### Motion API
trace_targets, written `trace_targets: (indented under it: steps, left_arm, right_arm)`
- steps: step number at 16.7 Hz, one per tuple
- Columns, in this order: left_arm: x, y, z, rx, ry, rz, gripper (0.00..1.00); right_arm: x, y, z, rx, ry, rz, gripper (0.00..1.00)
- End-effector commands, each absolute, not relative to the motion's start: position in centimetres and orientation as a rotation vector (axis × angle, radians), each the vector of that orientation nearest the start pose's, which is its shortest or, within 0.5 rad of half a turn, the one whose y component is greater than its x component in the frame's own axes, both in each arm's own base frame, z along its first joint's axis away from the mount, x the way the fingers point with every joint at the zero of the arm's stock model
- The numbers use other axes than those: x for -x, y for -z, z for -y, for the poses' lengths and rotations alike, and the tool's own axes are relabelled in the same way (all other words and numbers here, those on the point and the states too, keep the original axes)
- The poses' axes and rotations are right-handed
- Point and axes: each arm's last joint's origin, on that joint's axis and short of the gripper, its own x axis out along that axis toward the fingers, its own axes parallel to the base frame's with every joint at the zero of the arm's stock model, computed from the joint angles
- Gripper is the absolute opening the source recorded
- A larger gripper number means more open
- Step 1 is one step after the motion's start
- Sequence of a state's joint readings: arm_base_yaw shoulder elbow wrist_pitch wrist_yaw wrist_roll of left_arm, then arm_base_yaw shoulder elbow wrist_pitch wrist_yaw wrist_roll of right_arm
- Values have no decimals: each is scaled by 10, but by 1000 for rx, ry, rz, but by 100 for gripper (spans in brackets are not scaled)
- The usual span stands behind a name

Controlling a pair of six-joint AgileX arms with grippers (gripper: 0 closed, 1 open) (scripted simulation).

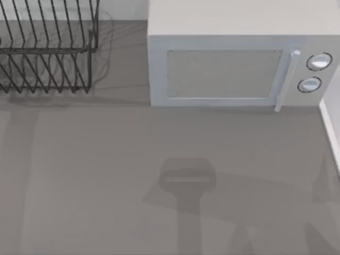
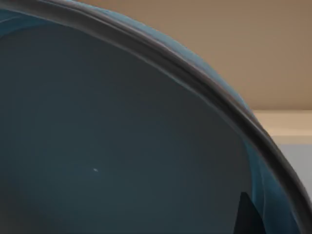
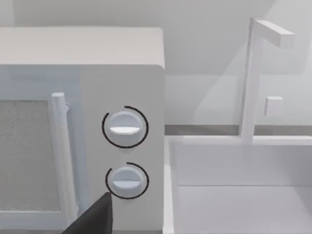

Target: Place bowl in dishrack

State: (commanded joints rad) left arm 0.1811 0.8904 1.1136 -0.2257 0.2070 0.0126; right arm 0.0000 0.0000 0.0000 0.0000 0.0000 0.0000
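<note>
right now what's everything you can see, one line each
dishrack: one, black wire, back left of the table
microwave: one, white, door shut, back of the table right of the dishrack
knobs: two, white, one above the other on the microwave's right side
sink: one, white, with a white tap, right of the microwave
table: one, grey
bowl: one, blue, close up against the left wrist camera
right pincer: dark tip, facing the microwave's knobs

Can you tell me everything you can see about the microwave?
The microwave is a white box standing at the back of the grey table, right of the dishrack. Its door is shut, with a speckled grey window, an upright bar handle beside it, and two round knobs, one above the other. A white sink sits just right of it.
</note>
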Motion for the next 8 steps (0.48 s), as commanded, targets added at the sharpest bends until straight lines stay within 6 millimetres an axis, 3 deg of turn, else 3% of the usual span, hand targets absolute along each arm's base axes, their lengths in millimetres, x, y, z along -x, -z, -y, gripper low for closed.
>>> trace_targets:
  steps: [5,8]
  left_arm:
    - [-182,-419,-29,0,21,-1,0]
    - [-203,-413,-31,1,23,-1,0]
  right_arm:
    - [-106,-160,1,0,0,0,100]
    - [-106,-160,1,0,0,0,100]
